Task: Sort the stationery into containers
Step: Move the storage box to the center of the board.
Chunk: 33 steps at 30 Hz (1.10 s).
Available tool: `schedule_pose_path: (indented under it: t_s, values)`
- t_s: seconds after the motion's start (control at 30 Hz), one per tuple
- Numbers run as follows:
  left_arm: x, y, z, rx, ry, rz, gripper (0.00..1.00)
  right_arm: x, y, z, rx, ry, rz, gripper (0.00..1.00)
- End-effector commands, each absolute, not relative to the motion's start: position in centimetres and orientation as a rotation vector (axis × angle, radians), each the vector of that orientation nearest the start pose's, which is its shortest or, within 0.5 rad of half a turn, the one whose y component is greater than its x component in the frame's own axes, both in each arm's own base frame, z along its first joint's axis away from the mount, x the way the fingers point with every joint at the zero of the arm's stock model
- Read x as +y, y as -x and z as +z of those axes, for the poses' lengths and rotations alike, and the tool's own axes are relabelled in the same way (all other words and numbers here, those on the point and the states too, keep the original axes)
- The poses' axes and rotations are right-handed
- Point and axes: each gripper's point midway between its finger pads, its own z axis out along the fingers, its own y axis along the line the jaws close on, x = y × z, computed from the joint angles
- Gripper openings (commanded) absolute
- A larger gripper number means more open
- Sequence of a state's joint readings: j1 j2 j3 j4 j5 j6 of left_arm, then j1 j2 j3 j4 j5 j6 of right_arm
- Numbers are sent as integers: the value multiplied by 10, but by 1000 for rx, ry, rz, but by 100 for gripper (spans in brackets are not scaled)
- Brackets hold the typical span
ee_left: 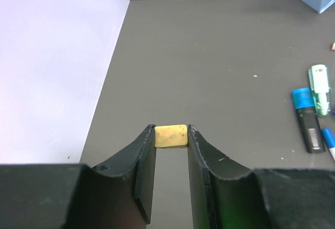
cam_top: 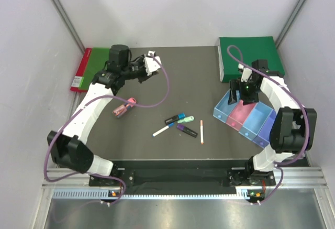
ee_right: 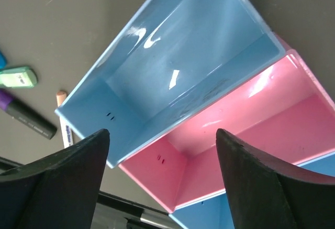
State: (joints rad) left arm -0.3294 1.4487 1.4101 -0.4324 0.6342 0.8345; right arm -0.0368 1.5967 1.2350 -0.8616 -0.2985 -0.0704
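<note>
Sorting is under way: my left hand (ee_left: 171,158) carries a small yellow eraser (ee_left: 170,135) pinched at its fingertips, lifted clear of the desk (cam_top: 172,77) far from the row of four joined bins (cam_top: 244,117), on the side near the flat green folder (cam_top: 86,67). My judgement is that the next move calls for a long carry across the desk to one of the bins, then a release above it. My right hand (ee_right: 157,150) hangs spread wide directly over the light blue bin (ee_right: 178,77) and the pink bin (ee_right: 251,134), holding nothing; both look empty, though the remaining two bins are mostly out of its view. Short of the bins, toward the desk's middle, lie the black-blue marker (cam_top: 171,119), the mint green marker (cam_top: 186,119), the purple-black marker (cam_top: 187,130), the white-blue pen (cam_top: 163,130) and the thin pink-white pen (cam_top: 201,131). The stubby pink piece (cam_top: 124,107) lies farthest from the bins.
</note>
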Motion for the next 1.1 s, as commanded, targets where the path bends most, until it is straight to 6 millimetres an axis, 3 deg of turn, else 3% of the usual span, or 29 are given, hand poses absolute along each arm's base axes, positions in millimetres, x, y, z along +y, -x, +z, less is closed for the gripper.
schedule_pose_path:
  t_s: [0.0, 0.2, 0.33, 0.53, 0.73, 0.8, 1.07]
  values:
    - [-206, -358, 303, 1389, -1367, -332, 0, 24, -336, 97, 2738, 45, 322, 79]
    - [-201, -356, 307, 1399, -1347, -329, 0, 21, -344, 77, 2768, -5, 301, 72]
    - [-200, -357, 309, 1402, -1333, -331, 0, 21, -351, 73, 2774, 8, 283, 61]
    - [-198, -359, 308, 1412, -1325, -330, 0, 32, -362, 70, 2765, 60, 275, 55]
    - [-196, -354, 306, 1419, -1327, -340, 0, 66, -372, 73, 2747, 178, 296, 47]
    - [-196, -352, 306, 1421, -1327, -342, 0, 76, -374, 72, 2746, 214, 297, 40]
    - [-191, -341, 303, 1435, -1323, -350, 0, 108, -394, 76, 2721, 265, 307, 39]
